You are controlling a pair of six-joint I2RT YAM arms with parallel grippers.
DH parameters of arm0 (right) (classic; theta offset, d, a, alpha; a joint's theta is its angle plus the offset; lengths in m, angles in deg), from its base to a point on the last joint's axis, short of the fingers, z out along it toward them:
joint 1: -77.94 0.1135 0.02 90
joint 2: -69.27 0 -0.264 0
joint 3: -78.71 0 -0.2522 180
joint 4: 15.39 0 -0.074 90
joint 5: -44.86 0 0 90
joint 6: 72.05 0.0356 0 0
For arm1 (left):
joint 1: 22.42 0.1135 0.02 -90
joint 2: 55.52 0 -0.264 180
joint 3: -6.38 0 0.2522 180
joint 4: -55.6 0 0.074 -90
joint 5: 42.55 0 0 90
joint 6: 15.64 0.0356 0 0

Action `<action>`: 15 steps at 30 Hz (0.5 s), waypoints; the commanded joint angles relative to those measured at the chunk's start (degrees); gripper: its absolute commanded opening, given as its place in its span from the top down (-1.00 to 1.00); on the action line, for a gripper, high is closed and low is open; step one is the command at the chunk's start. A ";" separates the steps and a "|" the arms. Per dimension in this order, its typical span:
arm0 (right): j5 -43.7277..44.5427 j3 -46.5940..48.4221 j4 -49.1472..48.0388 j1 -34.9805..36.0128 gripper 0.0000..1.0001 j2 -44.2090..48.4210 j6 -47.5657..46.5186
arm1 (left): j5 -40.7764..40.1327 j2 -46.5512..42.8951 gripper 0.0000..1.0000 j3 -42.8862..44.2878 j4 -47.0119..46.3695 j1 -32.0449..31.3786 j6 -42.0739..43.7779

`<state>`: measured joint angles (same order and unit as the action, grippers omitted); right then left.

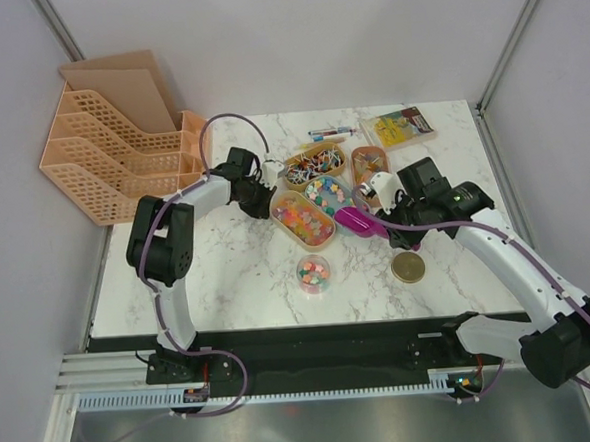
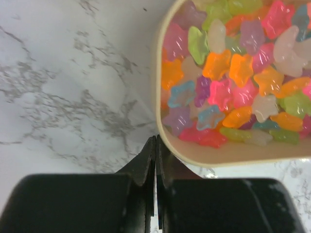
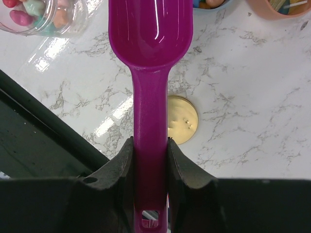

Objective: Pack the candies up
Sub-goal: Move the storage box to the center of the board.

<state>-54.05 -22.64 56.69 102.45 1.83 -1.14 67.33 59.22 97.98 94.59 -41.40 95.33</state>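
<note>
Bright star-shaped candies (image 2: 233, 73) fill a tan oval tray (image 1: 303, 220). My left gripper (image 2: 156, 145) is shut and empty, its fingertips right against that tray's rim (image 2: 218, 156) at its far-left end (image 1: 273, 189). My right gripper (image 3: 150, 145) is shut on the handle of a magenta scoop (image 3: 150, 29), whose bowl is empty. It hovers beside the tray (image 1: 358, 222). A small clear jar (image 1: 313, 273) holds some pastel candies; it also shows in the right wrist view (image 3: 43, 14). Trays of striped wrapped candies (image 1: 315, 165), pastel candies (image 1: 325, 192) and brown candies (image 1: 369, 161) stand behind.
A gold jar lid (image 1: 409, 267) lies right of the jar, under the scoop handle in the right wrist view (image 3: 187, 121). Coloured pens (image 1: 328, 134) and a flat yellow packet (image 1: 399, 126) lie at the back. An orange file organiser (image 1: 111, 157) stands at the back left.
</note>
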 commanded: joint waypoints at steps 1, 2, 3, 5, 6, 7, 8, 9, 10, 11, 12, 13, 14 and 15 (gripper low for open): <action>-1.73 -0.28 0.73 -0.17 1.00 -0.67 -1.56 | 3.06 -3.55 0.95 -3.13 3.33 -2.28 -0.40; -1.73 -0.28 1.26 -0.17 1.00 -0.85 -2.17 | 3.23 -3.99 0.95 -3.92 3.33 -2.72 -0.49; -1.64 -0.02 1.61 -0.08 1.00 -1.55 -2.70 | 3.58 -4.43 0.95 -4.36 3.50 -3.07 -0.75; -0.59 0.77 3.10 0.27 1.00 -2.69 -3.58 | 4.46 -5.23 0.95 -5.33 3.51 -4.30 -1.11; 0.02 1.90 3.55 0.27 1.00 -3.57 -4.11 | 4.55 -5.31 0.95 -5.59 3.51 -4.83 -1.54; 0.55 2.52 4.25 0.36 1.00 -4.01 -4.37 | 4.73 -5.40 0.95 -5.77 3.42 -5.79 -1.81; 0.73 3.14 4.34 0.36 1.00 -4.36 -4.37 | 4.73 -5.40 0.95 -5.86 3.51 -6.24 -1.99; 0.99 4.19 4.43 0.36 1.00 -4.89 -4.20 | 4.90 -5.32 0.95 -5.86 3.42 -6.68 -2.51; 1.34 4.46 4.25 0.36 1.00 -4.98 -3.42 | 5.08 -5.31 0.95 -5.95 3.51 -7.29 -2.86; 1.35 4.72 4.08 0.36 1.00 -5.07 -3.15 | 5.00 -5.58 0.95 -5.86 3.68 -7.38 -3.21; 1.26 4.81 3.90 0.36 1.00 -4.98 -2.88 | 5.08 -5.84 0.95 -5.77 4.03 -7.47 -3.74; 1.17 4.73 3.55 0.36 1.00 -4.90 -2.45 | 5.60 -6.45 0.95 -5.95 5.77 -7.47 -3.75; 1.26 4.47 3.20 0.36 1.00 -4.72 -2.35 | 6.22 -6.89 0.95 -6.12 6.66 -7.47 -3.40; 1.35 3.94 3.11 0.36 1.00 -4.28 -2.18 | 6.92 -8.38 0.95 -6.56 7.45 -7.47 -2.52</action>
<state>-53.33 -20.65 60.41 102.58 -3.57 -4.07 70.43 55.02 92.61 98.20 -48.35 93.80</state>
